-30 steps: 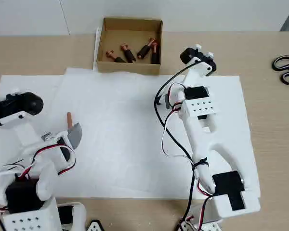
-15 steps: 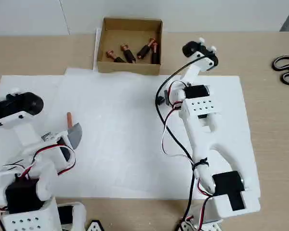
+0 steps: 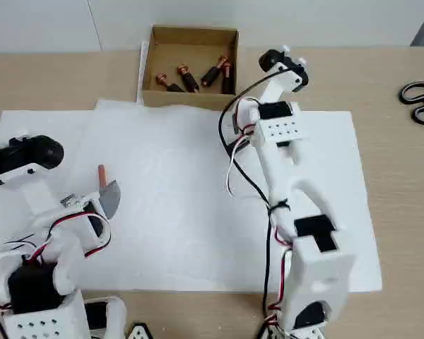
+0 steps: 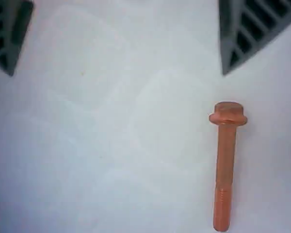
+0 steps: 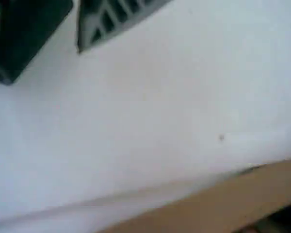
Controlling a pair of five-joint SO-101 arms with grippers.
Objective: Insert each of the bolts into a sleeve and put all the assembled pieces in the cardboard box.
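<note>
Far left, the white plastic left arm sits folded at the front corner of the table, and the frame edge chops off its base. The left gripper hangs low over the sheet. Its grey ribbed fingers are spread wide with nothing between them, and the wrist view catches just their tips. The one loose bolt, copper-coloured metal with a flanged head, lies flat on the sheet just ahead of those tips. It's nearer one finger than the other and touches neither.

Further along at the back is the open-topped brown cardboard box, just past the sheet's far edge. Inside are four assembled pieces, black sleeves with copper heads poking out. The near wall hides the end of at least one.

The white right arm stretches from the front edge up toward the box's right corner, and from above its own body covers most of the wrist end. The right gripper is cut off at the edge of its wrist view, with a dark blurry shape beside it I can't identify. Can't tell if it's gripping anything. Far right there's a pair of black-handled scissors, partly out of frame.

Surface-wise it's a big white padded sheet on a light wooden table. A plain white wall runs behind.
</note>
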